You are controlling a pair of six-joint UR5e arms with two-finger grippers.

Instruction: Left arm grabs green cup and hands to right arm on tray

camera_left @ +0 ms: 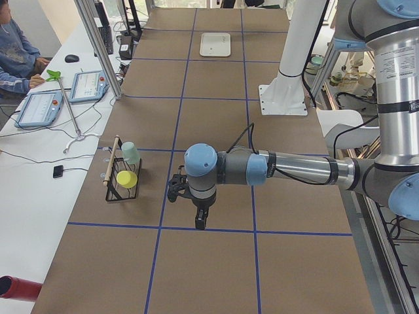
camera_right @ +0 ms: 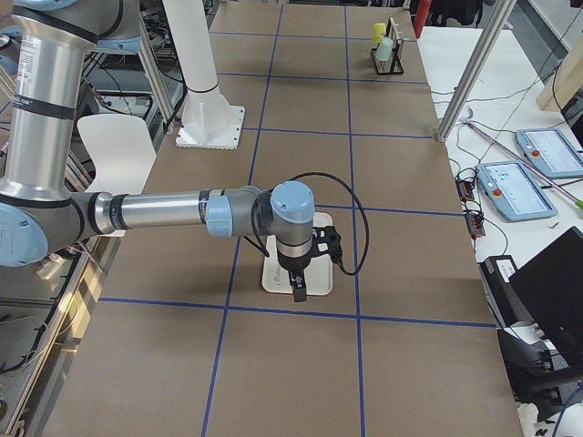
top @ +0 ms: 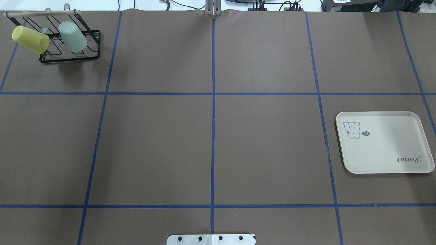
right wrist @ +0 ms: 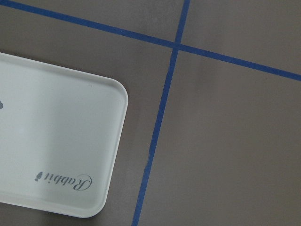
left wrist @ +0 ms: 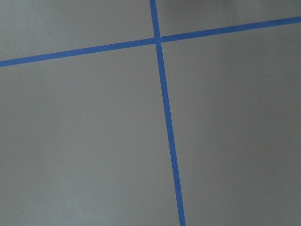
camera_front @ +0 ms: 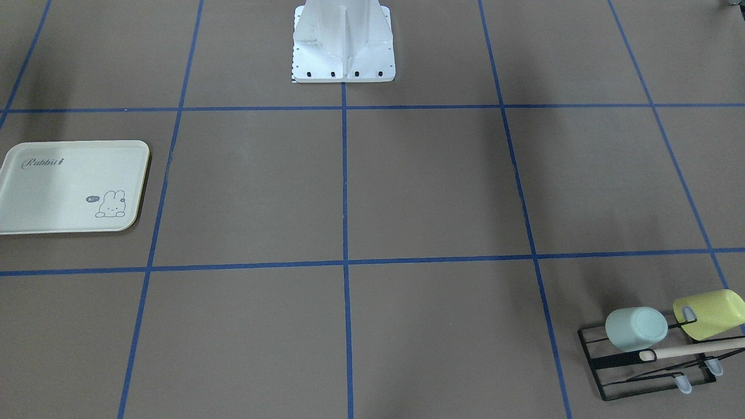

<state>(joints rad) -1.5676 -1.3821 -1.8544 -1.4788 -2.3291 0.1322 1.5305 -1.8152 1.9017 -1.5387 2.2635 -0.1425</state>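
The pale green cup (top: pixel 72 36) hangs mouth-down on a black wire rack (top: pixel 69 58) at the table's far left corner, also seen in the front view (camera_front: pixel 635 329). The cream tray (top: pixel 385 143) lies on the right side with nothing on it. In the side views the left arm (camera_left: pixel 288 169) reaches over the table, its gripper (camera_left: pixel 200 222) pointing down, apart from the rack. The right gripper (camera_right: pixel 299 293) hangs over the tray's (right wrist: pixel 56 141) near edge. Whether either gripper is open or shut, I cannot tell.
A brighter yellow-green cup (top: pixel 30 39) sits on the same rack beside a wooden handle bar (top: pixel 41 13). The white robot base (camera_front: pixel 343 43) stands mid-table at the robot's edge. A person (camera_left: pixel 16 55) sits at a side desk with tablets (camera_left: pixel 39 108).
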